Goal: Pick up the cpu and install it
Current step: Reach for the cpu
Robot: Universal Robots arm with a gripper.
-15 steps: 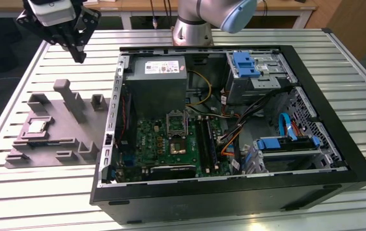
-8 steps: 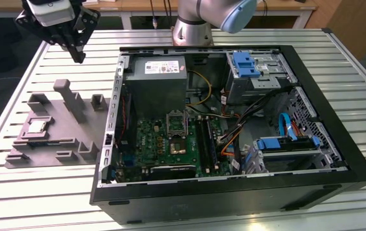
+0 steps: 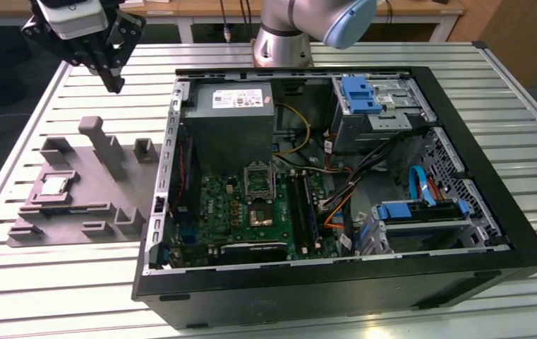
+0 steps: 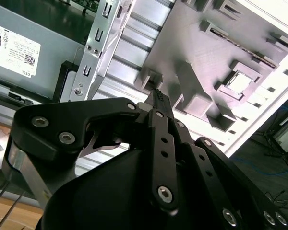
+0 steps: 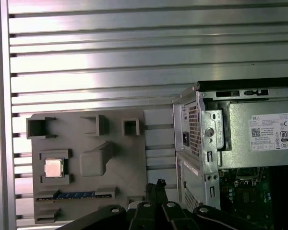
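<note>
Barely started: hovered near grey plastic tray (image 3: pixel 70 212) with black gripper (image 3: pixel 113 86) closed on nothing; small silvery square cpu (image 3: pixel 54 186) unpicked, uninstalled.

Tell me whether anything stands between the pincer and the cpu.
Nothing covers the cpu: it lies bare in its pocket on the grey holder. The pincer hangs above the table beside the holder. The holder's tall post rises between them, so probably only a low, straight path would meet it.
</note>
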